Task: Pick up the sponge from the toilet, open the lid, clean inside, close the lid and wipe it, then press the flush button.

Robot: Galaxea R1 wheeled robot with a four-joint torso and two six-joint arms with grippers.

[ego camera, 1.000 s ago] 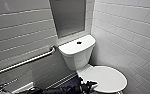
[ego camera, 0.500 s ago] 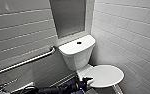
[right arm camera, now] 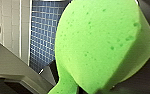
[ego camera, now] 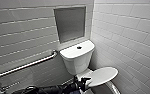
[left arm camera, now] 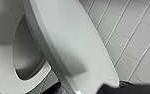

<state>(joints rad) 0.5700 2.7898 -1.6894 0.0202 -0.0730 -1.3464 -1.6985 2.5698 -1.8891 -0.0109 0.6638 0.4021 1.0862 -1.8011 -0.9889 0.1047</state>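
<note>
- The toilet (ego camera: 77, 62) stands in the far right corner of a room with white tiled walls (ego camera: 131, 37). Its boxy tank sits against the far wall.
- A round dark flush button (ego camera: 79, 47) sits on the flat tank cover.
- Above the tank a grey rectangular niche (ego camera: 70, 23) is set into the far wall.
- A metal grab bar (ego camera: 26, 65) runs along the left wall, sloping down toward the near left.
- The lid (ego camera: 103, 75) is partly raised. It shows as a white oval, tilted above the bowl, nearer than the tank and to its right.
- In the left wrist view the lid crosses the picture on a slant. There is an open gap between it and the seat (left arm camera: 3, 70), and the dark bowl opening (left arm camera: 26, 57) shows beneath.
- The left arm comes in dark from the near left. The left hand (ego camera: 83, 82) is at the left edge of the lid, touching it or just beside it. I cannot tell whether this hand is open or closed.
- The sponge (right arm camera: 98, 42), bright green and pitted, sits very close in the right wrist view.
- The right hand (right arm camera: 77, 89) grips the sponge, closed on its narrow, squeezed end.
- Behind the sponge lies a floor of small blue tiles (right arm camera: 42, 32).
</note>
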